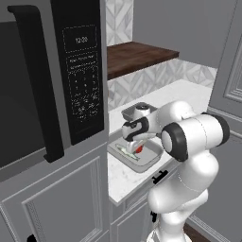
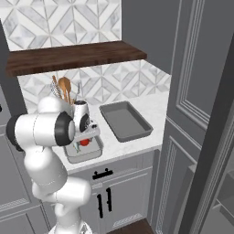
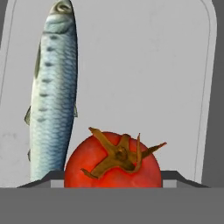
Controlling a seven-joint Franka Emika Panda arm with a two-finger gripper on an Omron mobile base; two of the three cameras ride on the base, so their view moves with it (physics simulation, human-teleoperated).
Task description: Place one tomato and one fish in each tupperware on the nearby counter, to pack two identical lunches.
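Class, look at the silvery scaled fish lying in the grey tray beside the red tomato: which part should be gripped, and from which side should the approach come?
Probably the mid-body of the silvery scaled fish, approached from above with the jaws across its narrow width. It lies flat and long on the floor of the shallow grey tray, so its sides are exposed. Stay toward the head end: the round red tomato crowds the tail.

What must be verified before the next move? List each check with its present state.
1. Fish lies inside the near tupperware: ok.
2. Tomato sits beside the fish, over the same tray: ok.
3. Claw released from the tomato: cannot tell; its tips flank the tomato closely.
4. Second tupperware packed: not ok, it is empty.
5. Second tupperware flat on the counter: ok.
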